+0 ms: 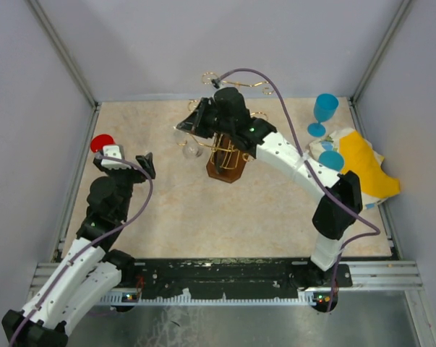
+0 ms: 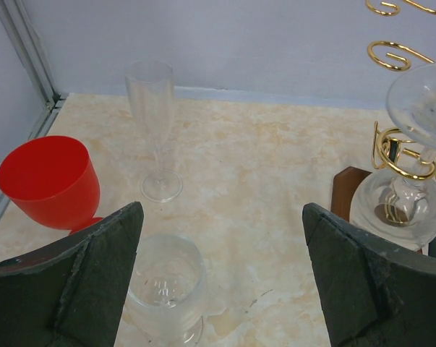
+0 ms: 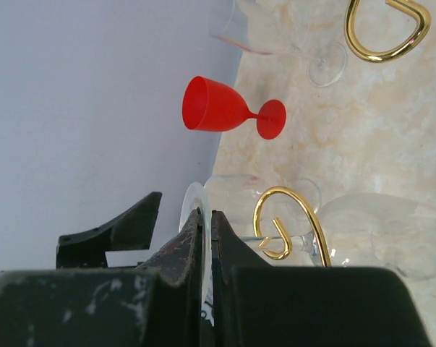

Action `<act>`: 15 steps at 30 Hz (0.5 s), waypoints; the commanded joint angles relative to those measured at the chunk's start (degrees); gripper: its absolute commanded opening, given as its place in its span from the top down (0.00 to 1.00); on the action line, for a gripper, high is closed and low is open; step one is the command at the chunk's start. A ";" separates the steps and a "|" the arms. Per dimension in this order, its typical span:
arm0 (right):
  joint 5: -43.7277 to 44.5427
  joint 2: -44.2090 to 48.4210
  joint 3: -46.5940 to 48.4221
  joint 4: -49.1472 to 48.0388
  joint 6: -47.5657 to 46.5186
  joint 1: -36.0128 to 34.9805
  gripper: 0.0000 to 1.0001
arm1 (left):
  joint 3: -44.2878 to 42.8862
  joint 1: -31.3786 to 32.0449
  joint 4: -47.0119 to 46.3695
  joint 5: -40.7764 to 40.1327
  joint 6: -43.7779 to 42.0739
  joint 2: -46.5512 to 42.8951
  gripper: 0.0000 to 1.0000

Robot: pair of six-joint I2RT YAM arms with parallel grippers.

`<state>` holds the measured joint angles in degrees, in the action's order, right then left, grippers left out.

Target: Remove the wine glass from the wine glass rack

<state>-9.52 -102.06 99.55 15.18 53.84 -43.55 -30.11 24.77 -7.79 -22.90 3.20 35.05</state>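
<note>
The wine glass rack (image 1: 231, 153) is a gold wire stand on a brown base (image 1: 219, 173) at the table's far middle. A clear wine glass (image 3: 380, 231) hangs upside down with its stem (image 3: 293, 236) through a curled gold hook (image 3: 286, 210). My right gripper (image 3: 205, 217) is shut on the thin edge of the glass's foot (image 3: 191, 206), reaching in above the rack (image 1: 203, 116). In the left wrist view the same glass (image 2: 398, 210) hangs at the right. My left gripper (image 2: 221, 217) stands wide open and holds nothing, raised at the left (image 1: 129, 160).
A red goblet (image 2: 48, 181), a clear flute (image 2: 151, 108) and a short clear glass (image 2: 163, 289) stand on the table in front of the left gripper. A blue goblet (image 1: 324, 112), a second blue cup (image 1: 332, 159) and a yellow cloth (image 1: 366, 170) sit at the right wall.
</note>
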 commanded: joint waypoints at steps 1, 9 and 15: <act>-0.90 6.57 -2.74 -7.73 1.17 2.68 1.00 | -2.20 0.41 -0.38 0.90 0.22 0.23 0.03; -5.78 2.83 -3.04 -14.40 5.21 4.01 1.00 | -3.11 0.40 0.12 0.80 -0.79 0.53 0.03; -7.50 -0.46 -0.28 -15.78 6.11 4.02 1.00 | -3.04 0.41 0.22 0.67 -0.63 0.53 0.03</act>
<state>-15.99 -101.01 94.63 6.46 59.11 -40.38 -31.40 24.77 -7.25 -22.48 2.94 35.90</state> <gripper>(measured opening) 0.020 0.966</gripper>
